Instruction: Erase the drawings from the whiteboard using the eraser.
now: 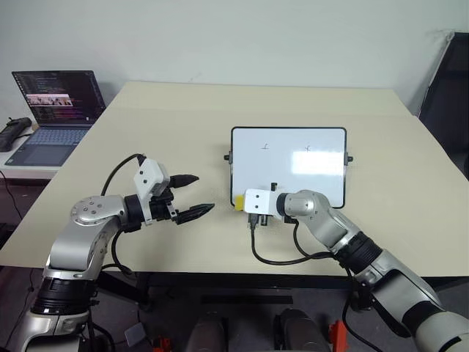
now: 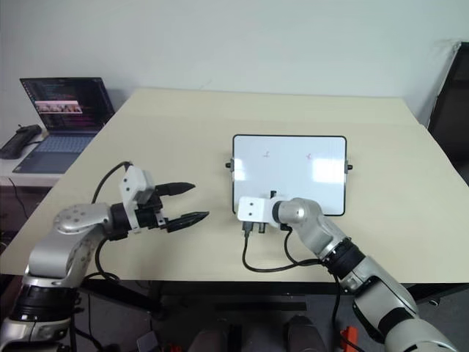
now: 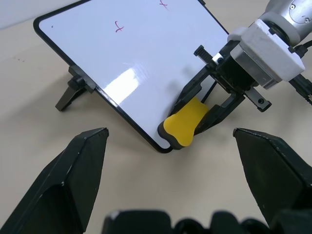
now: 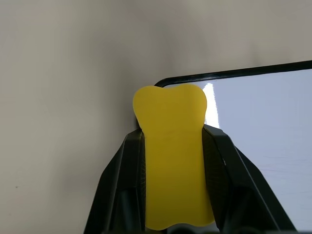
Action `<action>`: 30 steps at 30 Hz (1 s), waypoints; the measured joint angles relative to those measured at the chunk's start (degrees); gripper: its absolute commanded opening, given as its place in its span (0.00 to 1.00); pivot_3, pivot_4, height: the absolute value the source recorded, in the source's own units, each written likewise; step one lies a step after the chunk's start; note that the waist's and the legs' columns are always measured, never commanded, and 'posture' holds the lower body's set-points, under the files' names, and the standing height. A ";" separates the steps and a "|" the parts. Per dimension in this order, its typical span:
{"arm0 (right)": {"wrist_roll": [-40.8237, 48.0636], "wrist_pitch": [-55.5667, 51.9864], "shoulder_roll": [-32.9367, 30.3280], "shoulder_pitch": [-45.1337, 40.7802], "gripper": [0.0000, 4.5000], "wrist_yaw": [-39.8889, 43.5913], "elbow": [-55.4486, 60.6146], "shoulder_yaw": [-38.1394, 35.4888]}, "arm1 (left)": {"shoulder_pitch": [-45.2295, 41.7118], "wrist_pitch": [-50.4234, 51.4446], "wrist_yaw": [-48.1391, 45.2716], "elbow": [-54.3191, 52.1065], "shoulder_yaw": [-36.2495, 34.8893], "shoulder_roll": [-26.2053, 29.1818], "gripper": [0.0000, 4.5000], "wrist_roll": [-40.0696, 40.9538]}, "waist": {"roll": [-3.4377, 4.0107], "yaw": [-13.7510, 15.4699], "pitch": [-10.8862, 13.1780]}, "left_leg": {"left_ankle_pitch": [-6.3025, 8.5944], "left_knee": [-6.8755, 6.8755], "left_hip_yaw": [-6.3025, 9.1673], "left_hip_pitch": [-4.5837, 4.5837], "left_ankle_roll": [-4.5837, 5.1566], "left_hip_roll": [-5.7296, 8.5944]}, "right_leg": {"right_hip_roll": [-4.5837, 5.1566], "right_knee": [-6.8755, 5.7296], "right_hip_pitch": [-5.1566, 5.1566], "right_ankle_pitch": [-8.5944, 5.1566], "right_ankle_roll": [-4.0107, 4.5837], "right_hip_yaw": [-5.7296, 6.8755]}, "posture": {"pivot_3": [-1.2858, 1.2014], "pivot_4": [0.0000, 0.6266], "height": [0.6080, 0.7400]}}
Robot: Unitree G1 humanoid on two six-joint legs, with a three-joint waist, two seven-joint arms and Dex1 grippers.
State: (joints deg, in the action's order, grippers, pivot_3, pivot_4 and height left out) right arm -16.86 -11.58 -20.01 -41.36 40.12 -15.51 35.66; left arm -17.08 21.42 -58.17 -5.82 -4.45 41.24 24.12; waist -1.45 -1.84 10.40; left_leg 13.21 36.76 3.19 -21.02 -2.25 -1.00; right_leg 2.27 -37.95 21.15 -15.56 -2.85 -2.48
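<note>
A pale wall backs a broad beige worktop (image 1: 183, 125), with a laptop (image 1: 55, 114) off at its left edge, out of the job's way. The whiteboard (image 1: 288, 165) stands propped at a slant mid-worktop, probably so its face meets a wiping stroke. Two of the drawings (image 3: 118, 27) sit high on it, well apart from the near corner. The right pincer (image 1: 242, 203) is clamped on the eraser (image 4: 170, 156), its yellow tip protruding at the board's lower near corner, seemingly ready to sweep upward. The left pincer (image 1: 192, 196) hovers beside the board, fingers spread and empty, likely poised to steady it.
</note>
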 measured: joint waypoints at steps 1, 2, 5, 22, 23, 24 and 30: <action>0.07 -0.01 0.00 -0.12 0.28 0.36 -0.06 -0.23 | -0.30 0.16 -0.02 0.02 0.02 0.00 1.00 0.00 | 0.00 0.03 0.00 | -0.01 0.00 0.00 -0.01 0.00 0.00 | 0.00 0.00 0.00 0.00 0.00 0.00 | 0.52 0.24 1.00; 0.28 -0.13 -0.02 -0.19 0.28 1.17 0.06 -0.77 | -0.81 0.40 -0.05 0.03 0.04 0.00 1.00 0.00 | 0.00 0.08 0.01 | -0.02 0.01 0.00 -0.02 0.03 0.00 | 0.00 -0.01 0.01 0.00 0.00 0.00 | 0.52 0.24 1.00; 4.26 -3.27 -1.71 -0.19 0.28 5.55 3.55 -5.02 | -2.56 0.69 -0.22 0.02 0.01 0.04 1.00 0.40 | 0.03 0.21 0.05 | -0.11 0.06 -0.02 -0.41 0.14 0.06 | -0.02 -0.06 0.31 0.05 -0.06 0.03 | 0.52 0.24 1.00; 33.33 -26.15 -28.93 12.22 0.28 18.51 28.14 -41.52 | -9.81 3.81 -2.50 2.52 -1.72 3.01 1.00 3.36 | 0.03 0.18 0.14 | 0.18 -0.03 -0.33 -2.88 0.00 0.37 | -0.13 0.04 2.31 0.30 -0.34 0.17 | 0.52 0.24 1.00; 33.34 -25.50 -30.16 13.95 0.28 18.51 27.02 -43.03 | -9.93 3.75 -2.67 3.07 -1.78 3.26 1.00 3.35 | 0.03 0.18 0.14 | 0.18 -0.02 -0.33 -2.84 0.00 0.37 | -0.15 0.02 2.27 0.29 -0.33 0.17 | 0.52 0.24 1.00; 33.35 -24.82 -31.31 15.68 0.28 18.51 25.68 -44.57 | -10.01 3.69 -2.71 3.72 -1.83 3.60 1.00 3.25 | 0.03 0.14 0.14 | 0.18 0.01 -0.34 -2.81 0.00 0.35 | -0.18 0.01 2.26 0.29 -0.33 0.16 | 0.52 0.24 1.00; 32.55 -20.04 -35.58 23.23 0.28 18.58 18.71 -48.13 | -10.26 3.16 -2.68 4.95 -1.89 3.61 1.00 2.62 | 0.03 -0.14 0.14 | 0.17 0.10 -0.39 -2.78 0.00 0.32 | -0.22 -0.05 2.23 0.29 -0.33 0.09 | 0.52 0.24 1.00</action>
State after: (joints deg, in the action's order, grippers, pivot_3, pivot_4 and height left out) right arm 15.69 -31.62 -55.58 -18.13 58.70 3.20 -12.47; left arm -27.34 24.59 -60.85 -0.87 -6.34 44.85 26.74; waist -1.42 -1.98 10.54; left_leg 13.39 36.86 2.80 -23.79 -2.25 -0.68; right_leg 2.05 -38.00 23.38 -15.27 -3.18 -2.39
